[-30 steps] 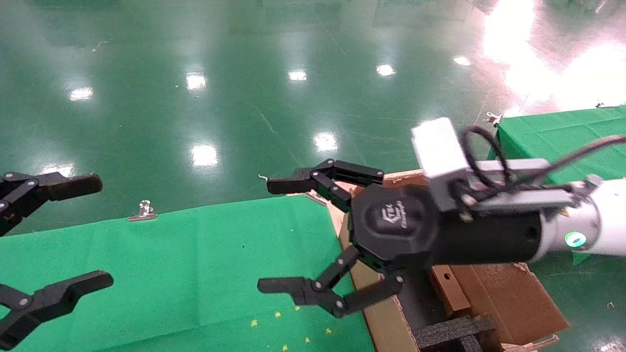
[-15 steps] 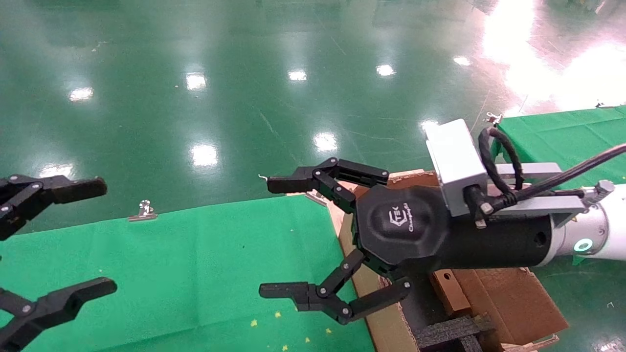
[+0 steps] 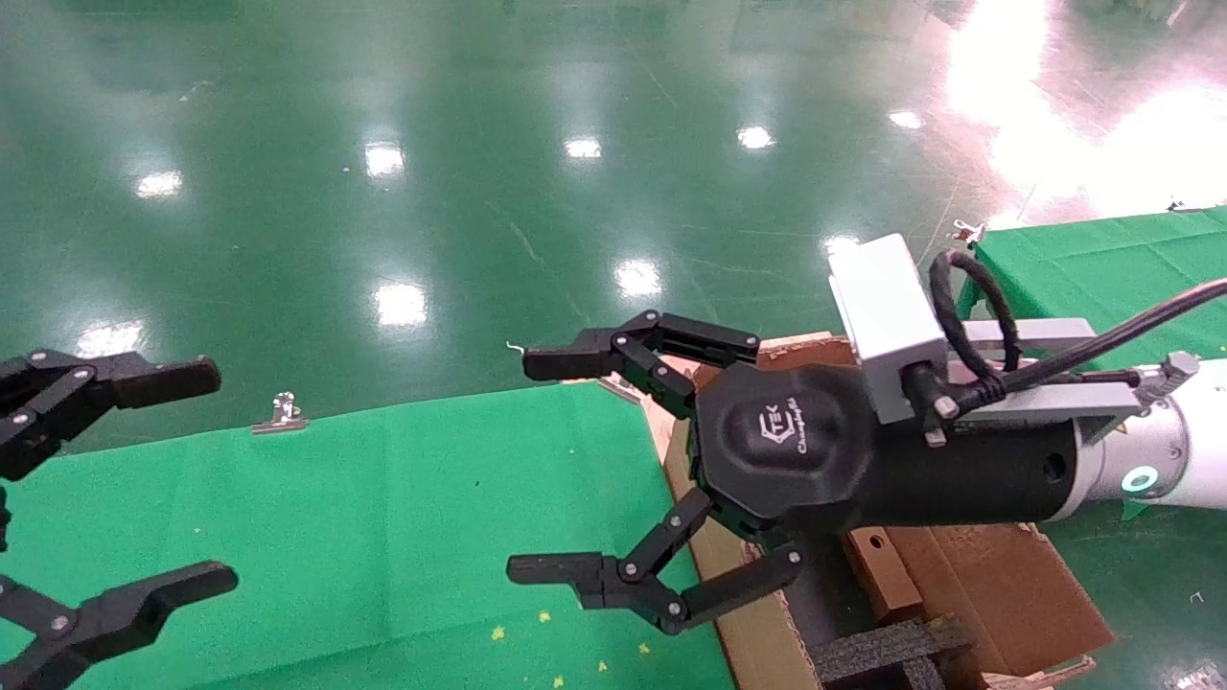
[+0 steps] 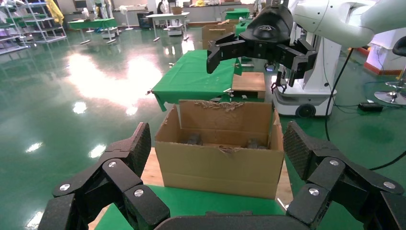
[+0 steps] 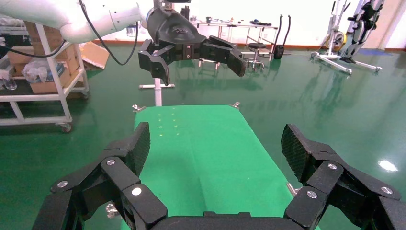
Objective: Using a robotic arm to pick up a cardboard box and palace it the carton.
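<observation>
Hovering with both sets of jaws spread wide and holding nothing, above a green-covered table beside the carton.

At the far left of the head view the left gripper hangs over the green table cover, fingers parted and empty; a metal clip sits on the cover's far edge. Further right, the robotic arm reaches in from the right, its right gripper released and splayed above the cover's right end, just beside the carton. The carton stands against the table's right end, flaps up, black foam inserts inside. A narrow brown cardboard box with a round hole rests inside the carton, partly hidden under the arm.
</observation>
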`<state>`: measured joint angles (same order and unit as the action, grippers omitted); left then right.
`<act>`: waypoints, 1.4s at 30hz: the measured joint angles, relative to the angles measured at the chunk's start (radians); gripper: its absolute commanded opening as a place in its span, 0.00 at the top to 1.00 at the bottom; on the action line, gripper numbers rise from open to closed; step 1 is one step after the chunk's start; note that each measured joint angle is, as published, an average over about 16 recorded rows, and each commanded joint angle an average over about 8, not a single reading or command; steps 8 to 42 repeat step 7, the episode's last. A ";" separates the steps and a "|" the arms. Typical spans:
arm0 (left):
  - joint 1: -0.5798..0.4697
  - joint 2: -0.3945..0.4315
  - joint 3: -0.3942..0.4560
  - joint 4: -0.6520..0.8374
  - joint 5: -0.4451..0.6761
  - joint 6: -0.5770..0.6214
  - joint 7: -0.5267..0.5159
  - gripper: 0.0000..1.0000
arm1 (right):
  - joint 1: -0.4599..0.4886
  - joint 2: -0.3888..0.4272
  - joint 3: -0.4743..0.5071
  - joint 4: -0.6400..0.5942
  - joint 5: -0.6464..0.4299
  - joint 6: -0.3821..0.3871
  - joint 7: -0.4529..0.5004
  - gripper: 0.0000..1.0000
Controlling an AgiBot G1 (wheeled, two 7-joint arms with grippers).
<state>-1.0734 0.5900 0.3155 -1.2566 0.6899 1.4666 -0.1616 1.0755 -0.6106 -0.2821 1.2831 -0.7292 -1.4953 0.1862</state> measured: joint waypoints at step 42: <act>0.000 0.003 -0.004 -0.003 0.005 0.003 -0.003 0.00 | 0.000 0.000 0.000 0.000 0.000 0.000 0.000 0.00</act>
